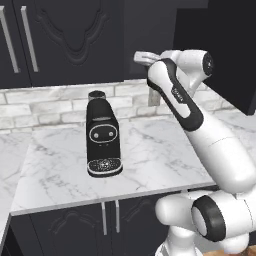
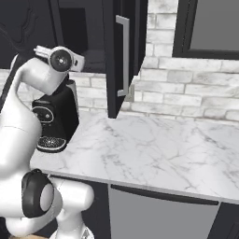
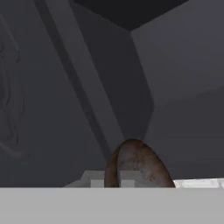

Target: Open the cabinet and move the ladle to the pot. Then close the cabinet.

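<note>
So the cabinet (image 2: pixel 122 56) is seen swung open, and the ladle (image 3: pixel 133 164) is clamped in the closed gripper, seen at its dark interior.

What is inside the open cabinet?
In the hand view, a brown rounded ladle bowl sits against the cabinet interior's dark walls. Its handle is hidden, and the gripper's fingertips show at the bottom of the frame.

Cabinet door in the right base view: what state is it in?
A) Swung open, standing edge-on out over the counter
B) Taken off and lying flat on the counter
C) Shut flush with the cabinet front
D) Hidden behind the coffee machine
A: the cabinet door juts out edge-on over the marble counter, its silver bar handle facing right, with the dark cabinet interior open to its left above the coffee machine.
</note>
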Controlling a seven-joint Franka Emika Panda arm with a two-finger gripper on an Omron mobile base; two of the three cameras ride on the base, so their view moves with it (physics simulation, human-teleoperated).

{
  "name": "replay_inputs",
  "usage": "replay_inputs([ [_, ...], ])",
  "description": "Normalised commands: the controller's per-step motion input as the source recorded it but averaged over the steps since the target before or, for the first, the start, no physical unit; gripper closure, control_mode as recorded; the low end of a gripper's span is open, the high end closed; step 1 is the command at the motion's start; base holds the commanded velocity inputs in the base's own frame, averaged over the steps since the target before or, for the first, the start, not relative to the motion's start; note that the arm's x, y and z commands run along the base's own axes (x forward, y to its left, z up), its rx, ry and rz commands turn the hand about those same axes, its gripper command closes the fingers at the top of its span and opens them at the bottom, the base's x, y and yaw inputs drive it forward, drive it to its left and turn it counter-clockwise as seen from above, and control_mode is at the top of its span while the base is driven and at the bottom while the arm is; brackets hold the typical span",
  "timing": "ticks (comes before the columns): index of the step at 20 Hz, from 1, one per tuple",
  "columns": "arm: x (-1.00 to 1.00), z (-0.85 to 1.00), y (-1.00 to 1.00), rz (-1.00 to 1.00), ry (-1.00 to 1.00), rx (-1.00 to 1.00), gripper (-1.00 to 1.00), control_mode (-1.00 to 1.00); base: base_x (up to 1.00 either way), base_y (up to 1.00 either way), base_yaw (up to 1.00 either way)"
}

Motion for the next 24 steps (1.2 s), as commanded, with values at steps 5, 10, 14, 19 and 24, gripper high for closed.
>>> replay_inputs([
  [5, -0.98, 0.09, 0.0, -0.13, 0.42, -0.21, 1.0, -1.0, 0.0, 0.0, 0.0],
  [10, -0.89, -0.15, 0.0, -0.15, 0.32, -0.18, 1.0, -1.0, 0.0, 0.0, 0.0],
  [14, -0.69, -0.37, 0.0, -0.16, 0.31, -0.2, 1.0, -1.0, 0.0, 0.0, 0.0],
  [19, -0.52, -0.44, 0.01, -0.17, 0.27, -0.19, 1.0, -1.0, 0.0, 0.0, 0.0],
  [24, -0.24, -0.69, 0.02, -0.17, 0.27, -0.23, 1.0, -1.0, 0.0, 0.0, 0.0],
])
